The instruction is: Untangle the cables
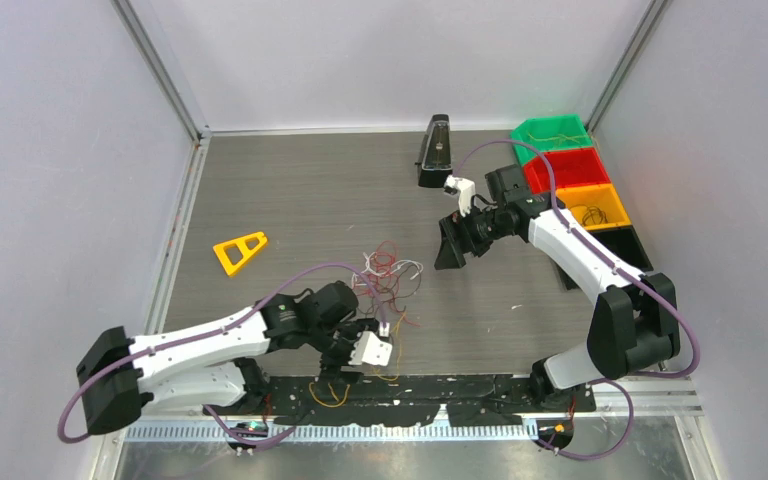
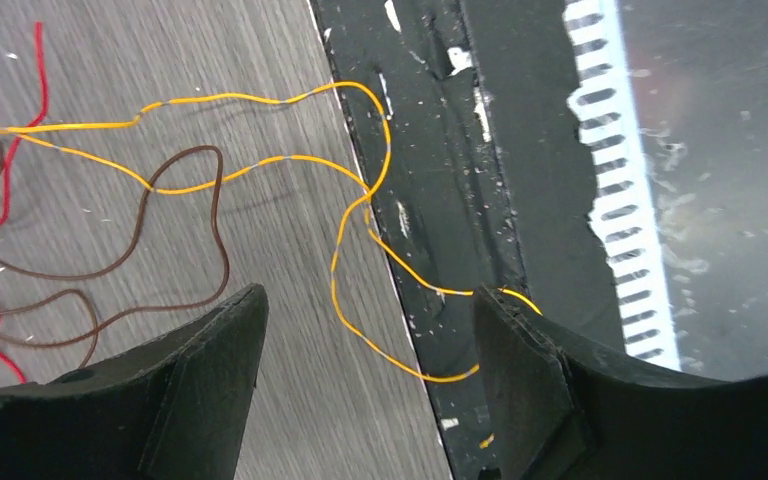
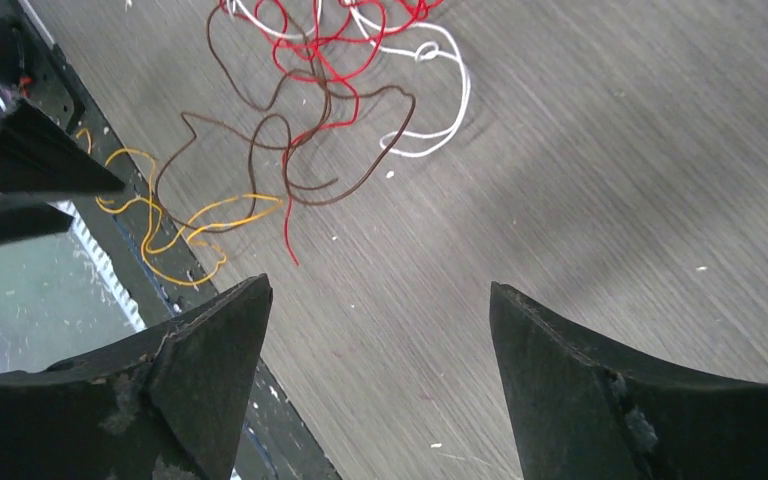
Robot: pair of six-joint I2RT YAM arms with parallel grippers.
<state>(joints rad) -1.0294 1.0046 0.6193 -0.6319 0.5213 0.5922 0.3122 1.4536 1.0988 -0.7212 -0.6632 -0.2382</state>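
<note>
The cables [image 1: 388, 275] lie as a loose tangle on the table [image 1: 290, 190], about halfway between the left and right edges and nearer the near edge than the far one. Red, white and brown strands curl together in the heap. An orange strand [image 2: 240, 97] trails from it toward the near edge and loops over the black strip [image 2: 440, 150] that runs along that edge.

The left claw [image 2: 365, 310] hangs low over this near edge, its jaws spread apart and pinching nothing. The orange strand passes through the gap between them, and one bend of it lies right at the tip of the finger above the strip; I cannot tell if it touches there. A brown strand [image 2: 222, 230] and a red strand [image 2: 38, 70] lie on the wood grain beyond the other finger.

The right claw [image 3: 380, 295] is held above the table right of the middle, apart from the heap, its jaws spread wide with only bare surface between them. In its view a white strand [image 3: 460, 90] loops at one side of the tangle.

A yellow triangle [image 1: 240, 250] lies flat toward the left edge. Along the right edge, starting at the far corner, a green bin [image 1: 552, 135], a red bin [image 1: 565, 168], an orange bin [image 1: 590, 205] and a black bin [image 1: 622, 245] stand in a row. A dark oblong object [image 1: 435, 150] lies at the far edge, beside the green bin
</note>
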